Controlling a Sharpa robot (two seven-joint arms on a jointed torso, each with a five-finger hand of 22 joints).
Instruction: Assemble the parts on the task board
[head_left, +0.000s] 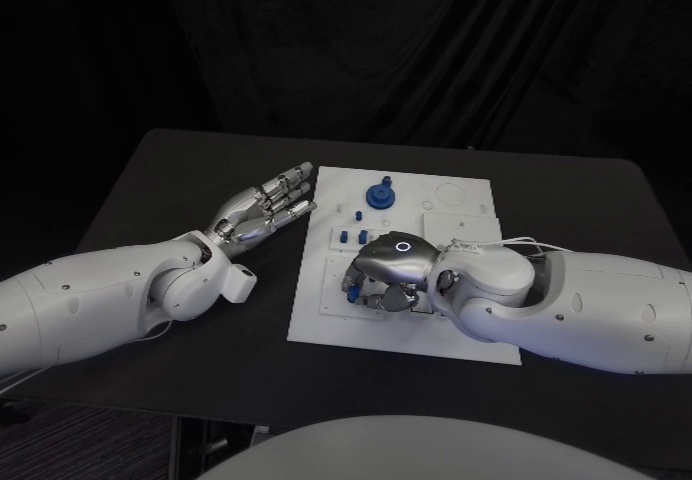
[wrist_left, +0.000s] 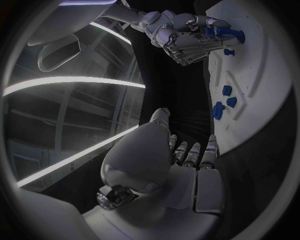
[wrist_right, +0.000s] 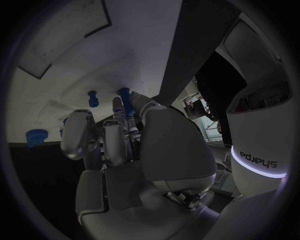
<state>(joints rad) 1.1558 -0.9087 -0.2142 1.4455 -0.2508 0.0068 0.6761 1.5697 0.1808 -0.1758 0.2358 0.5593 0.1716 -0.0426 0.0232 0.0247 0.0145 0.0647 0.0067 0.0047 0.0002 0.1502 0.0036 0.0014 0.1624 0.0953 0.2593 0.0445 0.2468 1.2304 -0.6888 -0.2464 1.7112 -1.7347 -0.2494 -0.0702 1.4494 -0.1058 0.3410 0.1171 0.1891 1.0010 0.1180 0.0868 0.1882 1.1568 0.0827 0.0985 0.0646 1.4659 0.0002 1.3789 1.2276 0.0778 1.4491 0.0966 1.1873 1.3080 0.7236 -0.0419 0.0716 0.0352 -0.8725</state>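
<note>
The white task board lies in the middle of the black table. My right hand is curled down over the board's near left part and pinches a blue peg at its fingertips; the same blue peg sticks out of the right hand in the left wrist view. A round blue part stands at the board's far side, with small blue pegs in front of it. My left hand hovers flat beside the board's left edge, fingers straight and apart, holding nothing.
The black table runs wide on both sides of the board. Recessed outlines and a round marking sit on the board's far right. A thin white cable loops over my right wrist.
</note>
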